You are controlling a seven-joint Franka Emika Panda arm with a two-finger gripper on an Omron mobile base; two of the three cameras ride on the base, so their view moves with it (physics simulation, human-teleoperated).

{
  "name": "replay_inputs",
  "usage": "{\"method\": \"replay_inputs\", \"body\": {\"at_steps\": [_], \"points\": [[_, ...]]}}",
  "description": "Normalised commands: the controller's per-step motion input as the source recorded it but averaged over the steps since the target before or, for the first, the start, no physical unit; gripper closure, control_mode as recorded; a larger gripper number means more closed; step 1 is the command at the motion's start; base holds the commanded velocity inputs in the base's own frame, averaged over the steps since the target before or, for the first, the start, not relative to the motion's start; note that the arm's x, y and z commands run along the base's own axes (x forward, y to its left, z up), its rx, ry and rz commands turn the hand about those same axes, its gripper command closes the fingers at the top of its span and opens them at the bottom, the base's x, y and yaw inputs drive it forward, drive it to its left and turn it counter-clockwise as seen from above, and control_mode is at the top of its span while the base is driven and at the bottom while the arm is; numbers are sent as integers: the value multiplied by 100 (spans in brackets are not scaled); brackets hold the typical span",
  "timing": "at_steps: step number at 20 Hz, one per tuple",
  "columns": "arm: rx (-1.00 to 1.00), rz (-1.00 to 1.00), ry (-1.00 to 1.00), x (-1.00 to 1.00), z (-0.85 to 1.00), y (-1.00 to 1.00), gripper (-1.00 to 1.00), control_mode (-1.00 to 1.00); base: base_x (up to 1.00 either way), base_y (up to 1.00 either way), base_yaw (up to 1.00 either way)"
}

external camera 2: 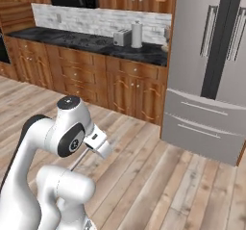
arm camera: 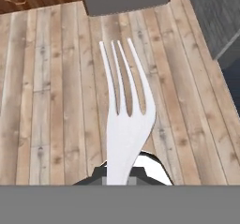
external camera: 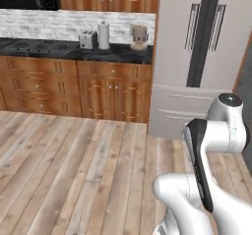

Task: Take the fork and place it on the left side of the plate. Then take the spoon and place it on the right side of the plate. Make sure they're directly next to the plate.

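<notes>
A: Start with the left base view. Any containers?

B: On the dark worktop (external camera: 74, 49) along the back wall stand a toaster (external camera: 88, 40), a tall pale canister (external camera: 103, 36) just beside it, and a brownish jar-like appliance (external camera: 139, 37) near the worktop's right end by the fridge (external camera: 202, 57). Whether anything is in the canister I cannot tell. The white arm (external camera: 211, 145) rises at the lower right over the wood floor (external camera: 74, 170).

A: And the right base view?

B: The same worktop, with toaster and canister near its right end beside the fridge. The arm folds up at the lower left, and the gripper (external camera 2: 98, 146) points down and to the right. A thin grey rod runs from it down toward the arm's base (probably the fork's handle, though it is too thin to be sure).

A: The hand view, then. Where is the fork relative to the jaws?

B: The fork (arm camera: 125, 120) rises from between the dark finger tips at the bottom, its four tines pointing to the top of that view, above the floor planks. The jaws are clamped tight on it near the neck, so the head sticks out beyond them. It touches nothing else.
</notes>
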Motion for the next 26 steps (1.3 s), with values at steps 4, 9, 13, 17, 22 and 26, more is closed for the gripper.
{"method": "replay_inputs", "body": {"at_steps": [4,9,13,17,22,26], "points": [[0,0,0,0,0,0,100,100,-100,0,2],[0,0,0,0,0,0,100,100,-100,0,3],[0,0,0,0,0,0,100,100,-100,0,5],[0,0,0,0,0,0,100,100,-100,0,5],[0,0,0,0,0,0,100,100,-100,1,5],[0,0,0,0,0,0,100,100,-100,20,6]]}}
